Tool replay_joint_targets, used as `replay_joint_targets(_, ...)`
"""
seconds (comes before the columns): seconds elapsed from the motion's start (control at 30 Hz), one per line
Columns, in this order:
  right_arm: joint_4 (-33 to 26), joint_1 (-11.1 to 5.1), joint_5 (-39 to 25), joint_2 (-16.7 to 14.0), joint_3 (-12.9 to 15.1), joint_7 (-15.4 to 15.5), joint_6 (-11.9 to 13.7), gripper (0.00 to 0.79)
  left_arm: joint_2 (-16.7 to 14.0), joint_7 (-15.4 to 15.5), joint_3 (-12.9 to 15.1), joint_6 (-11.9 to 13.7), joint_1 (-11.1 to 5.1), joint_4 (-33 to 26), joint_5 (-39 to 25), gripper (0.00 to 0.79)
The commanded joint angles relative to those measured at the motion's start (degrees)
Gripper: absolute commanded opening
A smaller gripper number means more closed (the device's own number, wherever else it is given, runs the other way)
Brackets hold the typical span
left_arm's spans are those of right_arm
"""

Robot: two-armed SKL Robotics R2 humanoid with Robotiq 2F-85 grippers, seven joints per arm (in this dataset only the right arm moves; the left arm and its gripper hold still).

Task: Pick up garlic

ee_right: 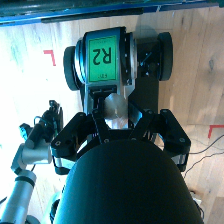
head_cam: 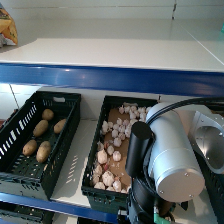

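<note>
1. View coverage. The head view shows the white shelf board [head_cam: 125, 52] and, below it, two black slotted plastic crates. The left crate [head_cam: 55, 97] holds brown oblong potatoes [head_cam: 41, 127]. The right crate [head_cam: 107, 107] holds the heap of loose white garlic bulbs [head_cam: 112, 150]. The wrist view shows none of this. It looks down on the pale wooden floor [ee_right: 195, 60], red tape marks [ee_right: 50, 56] and a dark wheeled base carrying a green panel marked R2 [ee_right: 102, 57].

2. Hidden or unclear items.
- My white-and-grey cylindrical right arm [head_cam: 172, 155] stands in front of the right crate's near right part and covers the bulbs there.
- My hand [ee_right: 118, 120] appears only in part in the head view; only the wrist view shows its fingertips.
- In the wrist view a black rounded housing [ee_right: 120, 185] fills the foreground and hides the roots of the fingers.
- An orange-brown object [head_cam: 7, 27] at the far left of the shelf board is cut off by the frame edge; I cannot identify it.

3. Hand state. My black fingers [ee_right: 100, 125] are drawn in against both sides of a pale garlic bulb [ee_right: 117, 110], pinching it. Its outline is soft, so the identification rests on colour and rounded shape.

4. Location of the task item. The pinched bulb sits between my fingertips over the floor and the wheeled base, apart from the heap. The remaining bulbs lie in the right crate, to the left of my arm.
</note>
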Motion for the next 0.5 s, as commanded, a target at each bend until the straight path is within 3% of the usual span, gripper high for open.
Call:
replay_joint_targets(0.03, 0.1, -0.05, 0.1, 0.1, 0.2, -0.4, 0.0, 0.0, 0.0, 0.0, 0.0, 0.0, 0.0, 0.0, 0.0, 0.0)
replay_joint_targets(0.3, 0.1, 1.26, 0.2, 2.4, 0.7, -0.6, 0.0, 0.0, 0.0, 0.0, 0.0, 0.0, 0.0, 0.0, 0.0, 0.0)
replay_joint_targets(0.5, 0.1, 0.68, 0.3, 4.0, 0.9, -1.4, 0.0, 0.0, 0.0, 0.0, 0.0, 0.0, 0.0, 0.0, 0.0, 0.0)
